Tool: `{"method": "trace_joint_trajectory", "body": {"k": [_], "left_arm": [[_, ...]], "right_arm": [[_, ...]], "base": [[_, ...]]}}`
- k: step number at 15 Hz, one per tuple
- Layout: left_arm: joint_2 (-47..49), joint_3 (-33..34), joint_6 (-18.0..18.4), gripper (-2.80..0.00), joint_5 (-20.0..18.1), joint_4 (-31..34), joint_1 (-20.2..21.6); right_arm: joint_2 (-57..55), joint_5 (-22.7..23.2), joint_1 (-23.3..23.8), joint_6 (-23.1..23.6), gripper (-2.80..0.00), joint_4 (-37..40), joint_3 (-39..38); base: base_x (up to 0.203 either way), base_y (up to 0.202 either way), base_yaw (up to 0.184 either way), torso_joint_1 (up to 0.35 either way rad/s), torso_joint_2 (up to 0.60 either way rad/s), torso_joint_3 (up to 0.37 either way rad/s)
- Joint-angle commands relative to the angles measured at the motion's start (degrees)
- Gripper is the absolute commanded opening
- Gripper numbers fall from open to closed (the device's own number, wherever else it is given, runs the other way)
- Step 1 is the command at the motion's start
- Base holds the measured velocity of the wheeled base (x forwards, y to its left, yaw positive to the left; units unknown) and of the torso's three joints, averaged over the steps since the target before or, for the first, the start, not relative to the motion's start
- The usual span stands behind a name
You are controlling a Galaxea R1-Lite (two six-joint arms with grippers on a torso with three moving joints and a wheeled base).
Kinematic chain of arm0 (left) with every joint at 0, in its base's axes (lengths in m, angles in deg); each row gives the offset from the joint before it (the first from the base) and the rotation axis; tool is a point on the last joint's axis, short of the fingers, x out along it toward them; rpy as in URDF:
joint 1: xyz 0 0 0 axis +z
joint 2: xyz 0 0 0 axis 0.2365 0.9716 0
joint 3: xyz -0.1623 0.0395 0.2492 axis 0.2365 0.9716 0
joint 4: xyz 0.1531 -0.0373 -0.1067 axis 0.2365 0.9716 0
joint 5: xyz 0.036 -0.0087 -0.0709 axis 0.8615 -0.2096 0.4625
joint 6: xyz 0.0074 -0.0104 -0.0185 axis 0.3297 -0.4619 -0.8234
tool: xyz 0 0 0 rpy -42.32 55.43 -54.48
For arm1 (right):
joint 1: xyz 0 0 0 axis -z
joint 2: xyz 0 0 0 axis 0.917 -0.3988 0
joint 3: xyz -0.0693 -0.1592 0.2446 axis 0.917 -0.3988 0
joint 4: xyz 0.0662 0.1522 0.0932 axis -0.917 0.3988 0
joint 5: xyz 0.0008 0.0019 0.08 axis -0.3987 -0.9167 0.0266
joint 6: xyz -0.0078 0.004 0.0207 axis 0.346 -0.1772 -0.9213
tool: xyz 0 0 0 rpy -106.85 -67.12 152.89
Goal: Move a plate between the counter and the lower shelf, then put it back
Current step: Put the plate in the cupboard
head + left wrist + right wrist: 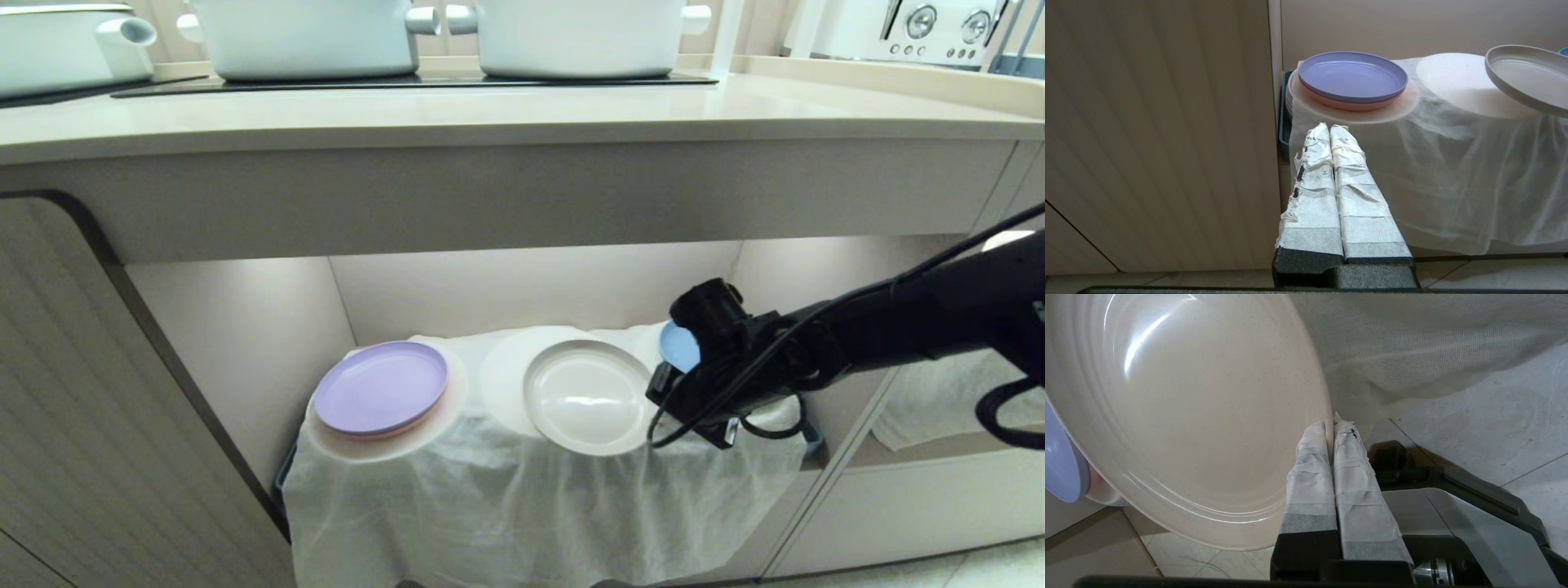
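The cream plate (584, 396) hangs tilted just above the middle hump of the white cloth (506, 490) in the lower shelf (531, 286). My right gripper (660, 384) reaches in from the right and is shut on the plate's right rim. In the right wrist view the rim sits pinched between the taped fingers of the right gripper (1329, 424), and the plate (1188, 416) fills the space beside them. The left wrist view shows the plate (1527, 77) raised off the cloth. My left gripper (1329, 127) is parked low, shut and holding nothing. The counter (522, 114) runs above.
A lilac plate (381, 385) on a pink one rests on the left hump. A light blue plate (678, 345) lies behind my right wrist. Two white pots (306, 33) (580, 33) stand on the counter. A ribbed cabinet door (98, 408) flanks the shelf's left.
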Motion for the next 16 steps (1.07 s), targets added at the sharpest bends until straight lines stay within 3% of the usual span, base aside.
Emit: {"method": "trace_joint_trajectory", "body": {"k": [1,16], "left_arm": [[0.0,0.0,0.0,-2.8,0.0,0.0,0.0],[0.0,0.0,0.0,-2.8,0.0,0.0,0.0]], "right_arm": [[-1.1,0.0,-0.2,-0.9,-2.8,0.6,2.8],[-11.4,-1.6,-1.4,-2.4,-2.8,7.4,19.3]], "base": [[0.0,0.0,0.0,0.0,0.0,0.0],[0.0,0.0,0.0,0.0,0.0,0.0]]}}
